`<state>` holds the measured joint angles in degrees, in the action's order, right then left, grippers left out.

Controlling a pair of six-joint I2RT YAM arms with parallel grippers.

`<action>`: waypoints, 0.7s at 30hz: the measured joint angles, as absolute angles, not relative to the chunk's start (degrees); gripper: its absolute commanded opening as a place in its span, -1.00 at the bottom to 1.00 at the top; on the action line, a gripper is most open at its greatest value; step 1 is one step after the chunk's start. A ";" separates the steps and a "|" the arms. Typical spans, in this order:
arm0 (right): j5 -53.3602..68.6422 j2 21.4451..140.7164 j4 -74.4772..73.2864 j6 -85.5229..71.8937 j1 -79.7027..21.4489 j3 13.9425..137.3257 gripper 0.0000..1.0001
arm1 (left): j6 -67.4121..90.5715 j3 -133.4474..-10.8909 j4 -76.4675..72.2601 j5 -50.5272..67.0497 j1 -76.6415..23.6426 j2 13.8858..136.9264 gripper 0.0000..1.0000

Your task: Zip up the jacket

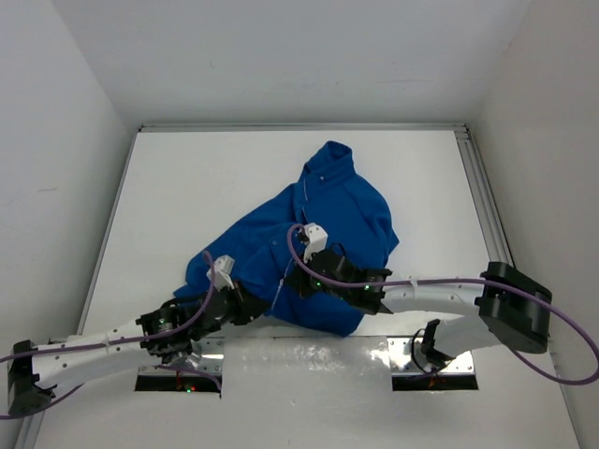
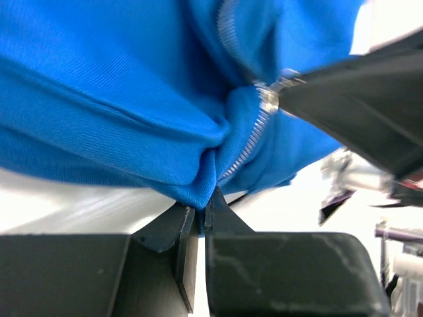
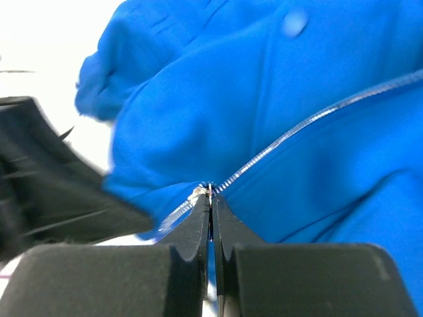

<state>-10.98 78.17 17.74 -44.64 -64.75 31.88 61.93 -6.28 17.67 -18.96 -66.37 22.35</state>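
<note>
The royal-blue fleece jacket lies crumpled on the white table, collar toward the far side. Its silver-white zipper runs up the front. My left gripper is shut on the jacket's bottom hem beside the zipper's lower end. My right gripper is shut on the zipper pull, low on the zipper track. In the left wrist view the right gripper's dark finger reaches the slider just above the pinched hem.
The white table is walled by white panels left, right and back. A metal rail runs along the right edge. A shiny strip lies between the arm bases at the near edge.
</note>
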 measured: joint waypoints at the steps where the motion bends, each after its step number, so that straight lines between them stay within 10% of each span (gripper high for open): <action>1: -12.91 78.19 14.94 -42.98 -64.75 34.00 -1.00 | 61.49 -7.46 18.46 -19.73 -66.37 21.47 -1.00; 21: -21.43 82.87 -1.69 -24.18 -55.55 61.84 -1.00 | 51.70 -29.82 32.53 -37.85 -66.13 13.69 -1.00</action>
